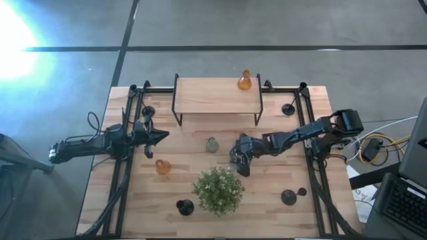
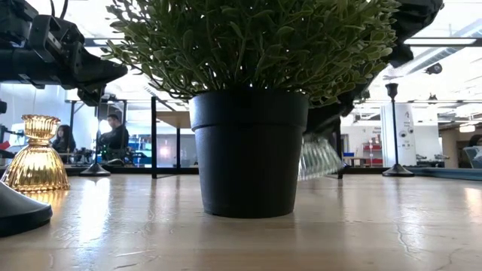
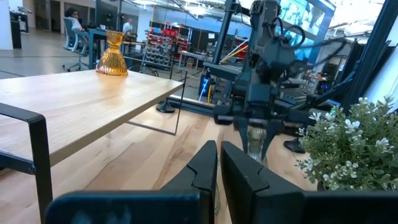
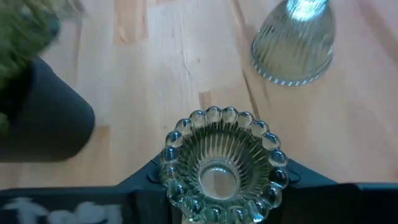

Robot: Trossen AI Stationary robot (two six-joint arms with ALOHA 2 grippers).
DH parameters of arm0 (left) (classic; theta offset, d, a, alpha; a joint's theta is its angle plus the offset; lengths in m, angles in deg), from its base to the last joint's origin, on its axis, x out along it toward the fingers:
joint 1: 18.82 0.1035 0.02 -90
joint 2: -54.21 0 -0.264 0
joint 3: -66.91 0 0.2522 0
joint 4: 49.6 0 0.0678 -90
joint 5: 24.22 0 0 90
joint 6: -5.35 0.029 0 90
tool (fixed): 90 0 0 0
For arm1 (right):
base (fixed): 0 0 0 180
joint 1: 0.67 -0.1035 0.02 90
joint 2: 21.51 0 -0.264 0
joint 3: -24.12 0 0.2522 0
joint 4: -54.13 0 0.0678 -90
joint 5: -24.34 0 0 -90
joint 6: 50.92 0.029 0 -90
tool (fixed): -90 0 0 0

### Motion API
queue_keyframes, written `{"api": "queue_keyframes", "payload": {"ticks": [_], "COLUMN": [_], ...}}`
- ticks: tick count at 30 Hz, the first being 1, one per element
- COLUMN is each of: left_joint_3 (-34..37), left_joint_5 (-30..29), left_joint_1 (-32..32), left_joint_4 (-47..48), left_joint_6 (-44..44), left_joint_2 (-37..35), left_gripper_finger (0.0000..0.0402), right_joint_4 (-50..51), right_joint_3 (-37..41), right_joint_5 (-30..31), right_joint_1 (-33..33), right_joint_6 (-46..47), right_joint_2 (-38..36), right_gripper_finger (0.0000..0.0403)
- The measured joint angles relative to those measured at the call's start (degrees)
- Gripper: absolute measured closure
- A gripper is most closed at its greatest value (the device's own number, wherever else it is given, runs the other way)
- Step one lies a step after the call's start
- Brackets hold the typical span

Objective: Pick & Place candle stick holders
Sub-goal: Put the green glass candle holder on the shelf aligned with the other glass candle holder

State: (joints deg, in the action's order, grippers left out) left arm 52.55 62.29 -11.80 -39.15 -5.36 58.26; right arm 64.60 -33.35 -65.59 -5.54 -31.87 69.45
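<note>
Plant (image 1: pixel 217 189) hides right claw (image 4: pixel 217 177) low; wrist view shows ribbed glass (image 4: pixel 219 167) gripped.

1. The wooden table (image 1: pixel 267 193) stands on a grey concrete floor (image 1: pixel 200 27) crossed by dark seams.
2. Strong glare (image 1: pixel 13 47) whitens the floor at one side.
3. Beyond the table lies an open workshop with shelving racks (image 3: pixel 165 43), ceiling lights (image 2: pixel 444 47), and seated people (image 2: pixel 113 135) at desks.
</note>
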Motion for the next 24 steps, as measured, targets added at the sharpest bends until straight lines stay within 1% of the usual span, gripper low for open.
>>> {"api": "queue_keyframes", "payload": {"ticks": [4, 9, 13, 15, 18, 20, 24], "left_joint_3": [0.00, 0.00, 0.02, 0.02, 0.02, 0.00, 0.02], "left_joint_5": [0.00, 0.00, 0.00, 0.00, 0.00, 0.00, 0.00], "left_joint_1": [0.01, 0.01, -0.01, -0.01, 0.00, 0.01, -0.01], "left_joint_4": [-0.02, 0.00, 0.00, 0.00, 0.00, 0.00, 0.00], "left_joint_6": [-0.01, 0.01, 0.01, 0.01, 0.01, 0.00, -0.01], "left_joint_2": [0.02, 0.04, 0.04, 0.04, 0.04, 0.04, 0.04], "left_gripper_finger": [0.0376, 0.0376, 0.0376, 0.0376, 0.0376, 0.0376, 0.0376], "right_joint_4": [2.45, 3.03, 3.60, 4.14, 8.51, 12.44, 18.49], "right_joint_3": [-0.01, 0.00, -0.86, -2.74, -7.25, -11.15, -19.40], "right_joint_5": [0.36, 3.18, 4.65, 4.64, 4.65, 4.65, 4.66], "right_joint_1": [0.75, 2.50, 5.12, 6.77, 9.68, 11.85, 16.44], "right_joint_6": [-0.01, -0.19, -0.18, -0.05, -0.20, -1.02, -5.67], "right_joint_2": [-3.47, -8.86, -13.33, -15.31, -17.12, -17.32, -16.00], "right_gripper_finger": [0.0282, 0.0282, 0.0282, 0.0282, 0.0282, 0.0282, 0.0282]}}
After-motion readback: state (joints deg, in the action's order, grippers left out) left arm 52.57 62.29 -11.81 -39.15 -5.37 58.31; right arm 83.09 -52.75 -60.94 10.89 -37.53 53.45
